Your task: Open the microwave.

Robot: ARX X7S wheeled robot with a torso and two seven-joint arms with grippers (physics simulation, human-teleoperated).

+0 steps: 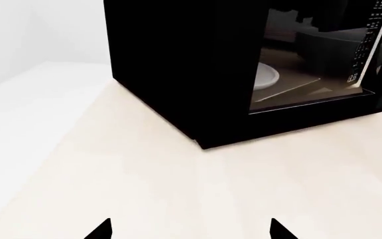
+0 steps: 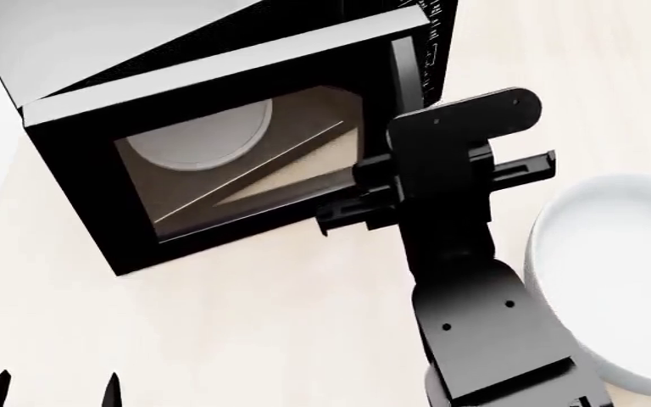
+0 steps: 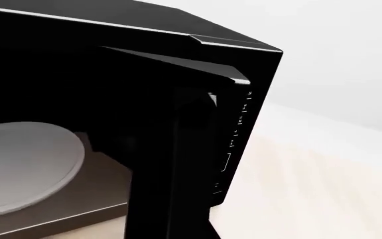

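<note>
The microwave is a black box with a grey top, standing at the back left of the counter. Its windowed door stands slightly ajar, with a gap at the keypad side. The white turntable shows through the glass. My right gripper reaches in from the right and is shut on the vertical black door handle. My left gripper hovers low over the counter in front of the microwave, open with nothing between its fingers.
A large white bowl sits on the beige counter to the right, beside my right arm. The counter's left edge runs along the microwave's left side. A white wall rises behind the microwave.
</note>
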